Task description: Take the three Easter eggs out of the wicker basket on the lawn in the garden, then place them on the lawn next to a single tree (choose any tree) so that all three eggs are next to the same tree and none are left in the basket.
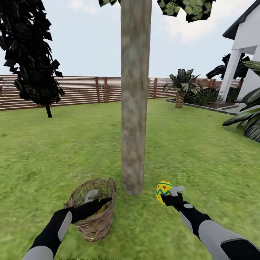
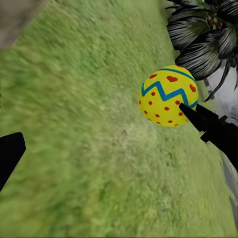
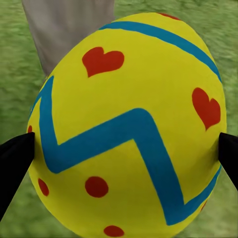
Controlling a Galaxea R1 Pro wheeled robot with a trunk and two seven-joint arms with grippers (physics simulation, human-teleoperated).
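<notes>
While woven basket (image 1: 94,213) stands, tool (image 1: 169,195) grips egg (image 1: 163,190).

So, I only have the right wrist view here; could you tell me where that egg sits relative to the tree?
Observer: In the head view, the right hand holds the egg above the lawn, just right of the tree.
Operator: Thank you. Where is the basket?
Observer: The wicker basket stands left of the trunk, tilted.
Operator: And the left hand?
Observer: The left hand is above the basket; something yellow shows beneath it.
</notes>
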